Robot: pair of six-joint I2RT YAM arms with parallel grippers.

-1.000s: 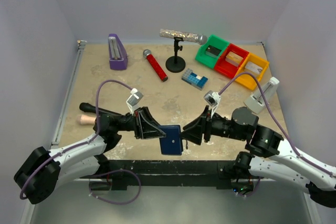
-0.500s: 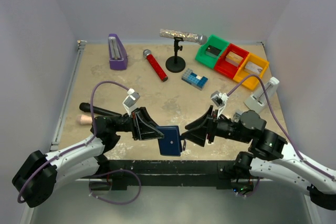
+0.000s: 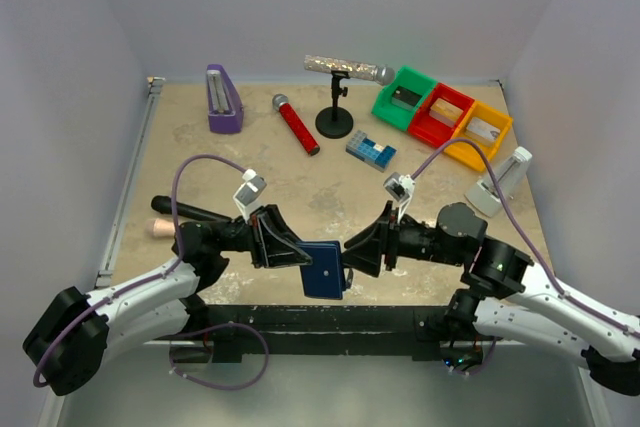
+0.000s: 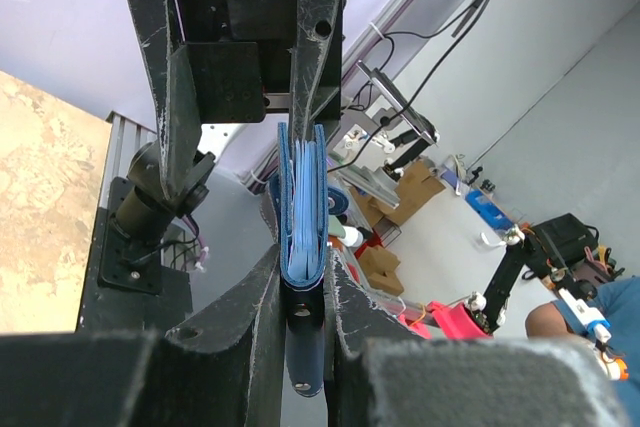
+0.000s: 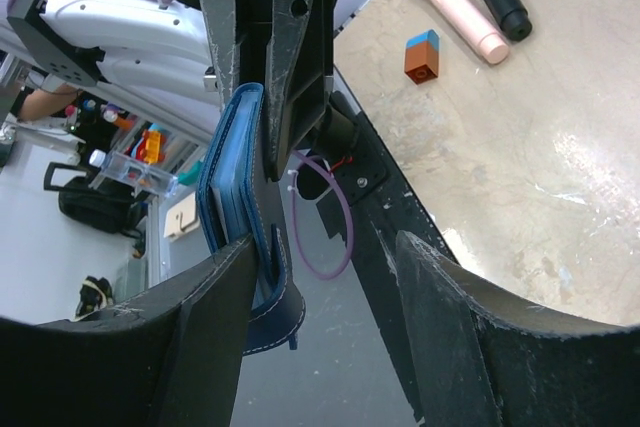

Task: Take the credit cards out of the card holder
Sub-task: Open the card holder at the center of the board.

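Observation:
The card holder [image 3: 325, 268] is a closed dark-blue wallet, held off the table over its near edge. My left gripper [image 3: 298, 256] is shut on it. In the left wrist view the wallet [image 4: 303, 197] stands edge-on between my fingers [image 4: 240, 332], with its dark closure tab [image 4: 304, 352] hanging below. Only pale blue inner layers show; the credit cards are hidden. My right gripper [image 3: 352, 253] is open at the wallet's right edge. In the right wrist view the wallet [image 5: 230, 187] lies against one finger [image 5: 190, 347], and the tab [image 5: 278, 307] hangs between the jaws.
On the table are a purple wedge [image 3: 224, 99], a red microphone [image 3: 296, 123], a silver microphone on a stand [image 3: 335, 122], a blue-and-white brick block [image 3: 371, 151], green, red and yellow bins [image 3: 441, 114], a white object [image 3: 500, 182], black and pink cylinders [image 3: 165, 217] and an orange-and-blue block [image 5: 422, 55].
My right gripper drew back a little to the right, then came back left to the wallet's edge. My left gripper has kept hold of the wallet and shifted slightly.

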